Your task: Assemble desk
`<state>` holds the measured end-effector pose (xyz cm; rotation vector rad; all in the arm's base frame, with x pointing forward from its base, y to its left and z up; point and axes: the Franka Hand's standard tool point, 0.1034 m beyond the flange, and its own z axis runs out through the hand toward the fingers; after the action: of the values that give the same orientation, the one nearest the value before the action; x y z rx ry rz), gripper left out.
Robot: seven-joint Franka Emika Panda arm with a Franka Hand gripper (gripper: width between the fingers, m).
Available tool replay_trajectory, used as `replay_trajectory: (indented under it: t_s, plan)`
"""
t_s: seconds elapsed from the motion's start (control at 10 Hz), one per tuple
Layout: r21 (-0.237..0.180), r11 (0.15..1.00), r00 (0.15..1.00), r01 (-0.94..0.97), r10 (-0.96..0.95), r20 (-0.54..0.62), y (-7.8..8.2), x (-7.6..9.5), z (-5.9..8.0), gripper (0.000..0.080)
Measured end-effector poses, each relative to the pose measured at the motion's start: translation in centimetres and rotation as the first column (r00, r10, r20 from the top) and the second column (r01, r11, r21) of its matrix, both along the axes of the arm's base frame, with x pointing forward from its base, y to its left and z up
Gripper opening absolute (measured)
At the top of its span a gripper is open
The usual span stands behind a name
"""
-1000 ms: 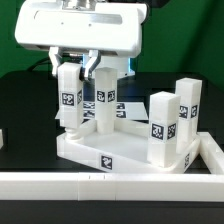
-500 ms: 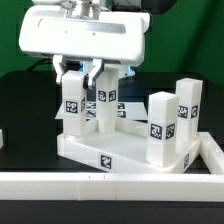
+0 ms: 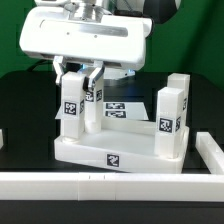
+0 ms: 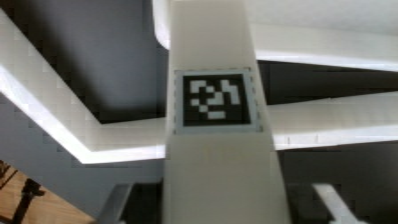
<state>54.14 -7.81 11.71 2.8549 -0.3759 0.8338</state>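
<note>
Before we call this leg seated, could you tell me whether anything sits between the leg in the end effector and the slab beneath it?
Nothing visible does. The end effector is closed on the upright leg, whose foot already meets the slab at its corner on the exterior view's left. Two other legs stand apart on the right, and a third stands just behind the held one.

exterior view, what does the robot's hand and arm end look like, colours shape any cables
The hand has a wide, boxy white housing with rounded edges and two short white fingers hanging beneath it. Above sits a grey metallic wrist section. A thin dark cable runs behind it on the exterior view's left. No markings are visible on the hand.
</note>
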Motion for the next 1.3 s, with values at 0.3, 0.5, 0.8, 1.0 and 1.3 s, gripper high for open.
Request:
replay_trajectory:
  t_s: [0.3,0.5,0.8,1.0,1.3]
  plan:
    - [-0.001,1.000,1.000,-0.002,0.002,-0.002,-0.1,0.0,0.0,0.0612]
    - [0.004,1.000,1.000,0.001,0.000,-0.005,-0.4,0.0,0.4,0.0641]
    - [0.037,0.999,1.000,-0.001,0.002,-0.013,-0.4,0.3,2.4,0.0649]
    - [0.033,0.999,1.000,-0.002,0.003,-0.025,-0.4,0.1,1.7,0.0649]
    - [0.050,0.999,0.998,0.004,-0.001,-0.064,-0.6,-0.3,1.0,0.0649]
